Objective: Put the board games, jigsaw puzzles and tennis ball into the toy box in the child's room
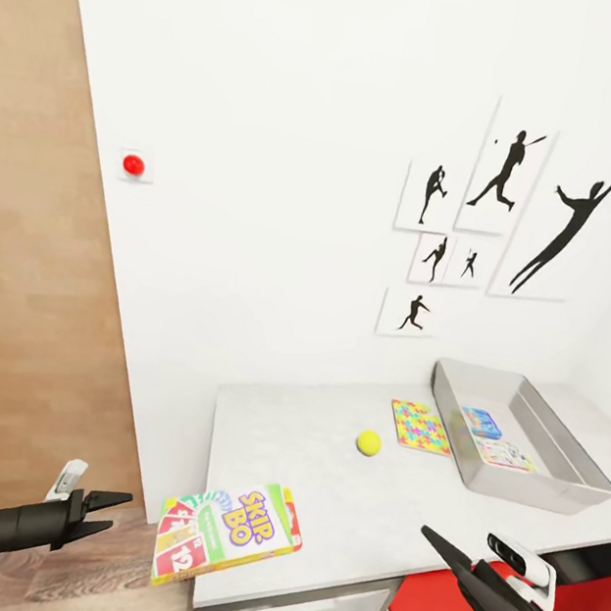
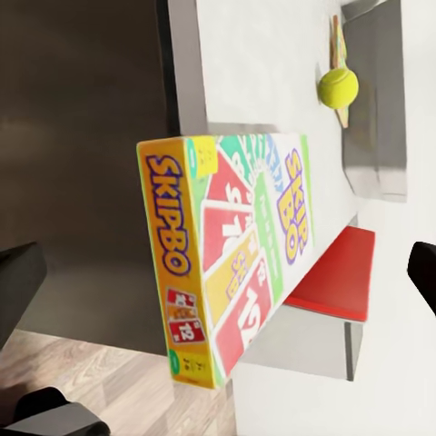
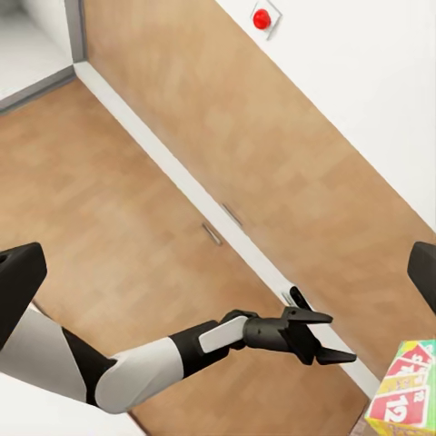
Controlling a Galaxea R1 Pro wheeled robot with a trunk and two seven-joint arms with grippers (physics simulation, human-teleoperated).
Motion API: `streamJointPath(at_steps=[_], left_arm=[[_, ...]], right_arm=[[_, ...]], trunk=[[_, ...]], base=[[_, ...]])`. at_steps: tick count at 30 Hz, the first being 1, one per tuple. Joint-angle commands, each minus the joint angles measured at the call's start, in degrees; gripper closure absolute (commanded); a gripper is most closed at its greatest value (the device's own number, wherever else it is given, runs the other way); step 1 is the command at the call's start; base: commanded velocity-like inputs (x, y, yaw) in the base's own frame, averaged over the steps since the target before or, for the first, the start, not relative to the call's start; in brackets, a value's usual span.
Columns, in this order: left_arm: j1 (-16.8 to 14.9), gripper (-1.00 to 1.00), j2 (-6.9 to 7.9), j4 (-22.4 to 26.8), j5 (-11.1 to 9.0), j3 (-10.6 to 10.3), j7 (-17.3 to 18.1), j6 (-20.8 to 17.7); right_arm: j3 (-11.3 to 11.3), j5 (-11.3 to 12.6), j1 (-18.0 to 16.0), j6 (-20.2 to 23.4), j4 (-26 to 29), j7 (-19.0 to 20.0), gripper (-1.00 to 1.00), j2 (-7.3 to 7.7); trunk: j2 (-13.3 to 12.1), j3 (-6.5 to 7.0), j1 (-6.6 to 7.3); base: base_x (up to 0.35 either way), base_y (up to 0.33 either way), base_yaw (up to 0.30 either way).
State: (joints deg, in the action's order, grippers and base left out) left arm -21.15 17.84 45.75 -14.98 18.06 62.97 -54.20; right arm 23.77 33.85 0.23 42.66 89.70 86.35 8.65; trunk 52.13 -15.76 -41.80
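Both my jaws stand parted and empty, left gripper point(image 1: 119, 510) level and aimed at the board game point(image 1: 228, 533), just short of it. That box overhangs the table point(image 1: 318, 467) corner: light, stiff, probably slick, so I'd pinch its free edge. Right gripper point(image 1: 434, 546) hovers low, angled upward.

It was a child's room in a home: athlete-silhouette pictures point(image 1: 498, 223) hung on the white wall, toys (a Skip-Bo game point(image 1: 228, 531), a tennis ball point(image 1: 368, 442)) lay on the table point(image 1: 317, 476).
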Motion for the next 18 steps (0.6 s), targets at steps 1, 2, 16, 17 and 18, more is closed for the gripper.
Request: streamJointPath(at_steps=[1,2,16,17,18], left_arm=[[-0.04,-1.0,0.0,0.0,-0.05,0.04,0.13,-0.3],[-0.04,-1.0,0.0,-0.01,-0.05,0.04,0.13,-0.3],[-0.04,-1.0,-0.07,-0.01,-0.05,0.04,0.14,-0.3],[-0.04,-1.0,-0.07,0.0,-0.05,0.04,0.14,-0.3],[-0.04,-1.0,-0.08,0.01,-0.05,0.04,0.14,-0.3]], right_arm=[[-0.02,0.22,0.01,0.59,0.04,0.03,-1.0,0.03],[-0.03,0.23,0.02,0.59,0.04,0.03,-1.0,0.03],[-0.15,0.25,0.03,0.58,-0.04,0.04,-1.0,0.05],[-0.15,0.25,0.03,0.58,-0.04,0.04,-1.0,0.05],[-0.14,0.25,0.03,0.58,-0.04,0.04,-1.0,0.05]], trunk=[[0.46,-0.25,-0.23],[0.87,-0.43,-0.45],[6.48,-2.94,-3.53],[6.88,-3.12,-3.75],[7.28,-3.3,-3.97]], base=[[0.0,0.0,0.0],[0.0,0.0,0.0],[0.0,0.0,0.0],[0.0,0.0,0.0],[0.0,0.0,0.0]])
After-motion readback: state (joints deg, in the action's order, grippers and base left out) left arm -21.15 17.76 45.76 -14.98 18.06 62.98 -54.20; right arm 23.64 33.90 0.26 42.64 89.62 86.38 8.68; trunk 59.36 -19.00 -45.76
